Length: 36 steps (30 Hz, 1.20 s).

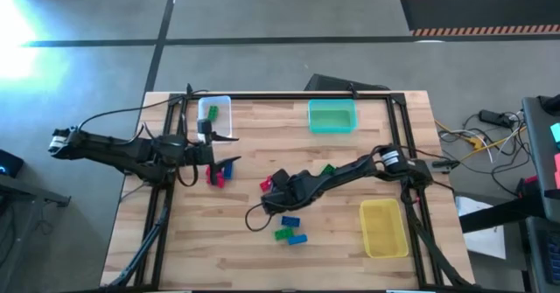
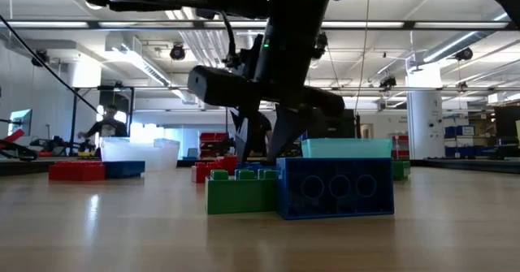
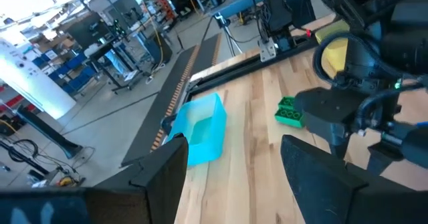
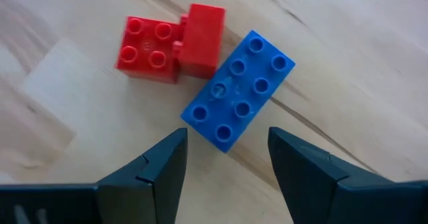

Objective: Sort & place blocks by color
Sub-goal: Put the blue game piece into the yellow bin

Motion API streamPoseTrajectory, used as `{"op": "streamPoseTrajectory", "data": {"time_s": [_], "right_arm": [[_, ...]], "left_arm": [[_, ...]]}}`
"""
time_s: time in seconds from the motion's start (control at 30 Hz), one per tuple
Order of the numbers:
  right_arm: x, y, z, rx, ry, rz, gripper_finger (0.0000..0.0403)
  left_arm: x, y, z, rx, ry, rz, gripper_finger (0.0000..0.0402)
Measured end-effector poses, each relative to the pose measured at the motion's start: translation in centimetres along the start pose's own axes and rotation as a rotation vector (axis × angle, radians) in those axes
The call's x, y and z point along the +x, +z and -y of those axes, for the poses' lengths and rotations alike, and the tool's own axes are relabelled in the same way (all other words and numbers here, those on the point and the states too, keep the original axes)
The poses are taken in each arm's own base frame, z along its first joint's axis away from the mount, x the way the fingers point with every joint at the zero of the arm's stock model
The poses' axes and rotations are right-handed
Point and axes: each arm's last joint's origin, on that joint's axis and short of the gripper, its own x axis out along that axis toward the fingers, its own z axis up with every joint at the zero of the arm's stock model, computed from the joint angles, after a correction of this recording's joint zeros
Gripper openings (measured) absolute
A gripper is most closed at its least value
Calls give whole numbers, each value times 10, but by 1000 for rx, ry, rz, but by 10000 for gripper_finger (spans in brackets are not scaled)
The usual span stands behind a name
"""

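My right gripper stands open, slanting down over a blue block that lies flat on the table just ahead of its fingertips. Two red blocks lie by that block's left long side. From above, the gripper sits mid-table beside a red block. In the low view its two fingers hang apart just above the tabletop. My left gripper is open and held level above the table's left side, near the clear bin; nothing is between its fingers.
A teal bin stands at the far edge and a yellow bin at the near right. Loose blue and green blocks lie near the front, a green one by the right arm, red and blue ones under the left arm.
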Motion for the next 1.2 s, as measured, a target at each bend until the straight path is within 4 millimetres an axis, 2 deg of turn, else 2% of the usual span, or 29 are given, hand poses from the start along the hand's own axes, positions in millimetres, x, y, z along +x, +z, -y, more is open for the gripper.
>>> {"op": "streamPoseTrajectory", "data": {"time_s": [0.2, 0.53, 0.8, 0.97, 1.2], "right_arm": [[2, 3, 2, 72, -8, -2, 181], [6, 6, 4, 93, -14, -2, 262], [9, 8, 2, 105, 3, 7, 300], [17, 7, 3, 94, -15, 0, 303], [23, 5, 10, 36, -77, -36, 287]], "left_arm": [[-4, 1, -2, -6, 7, 15, 224], [-3, 0, -1, -4, 5, 10, 224], [-3, 0, -1, -4, 5, 11, 224], [-2, 0, -1, -4, 4, 9, 224], [-2, 0, -1, -3, 4, 9, 224]]}}
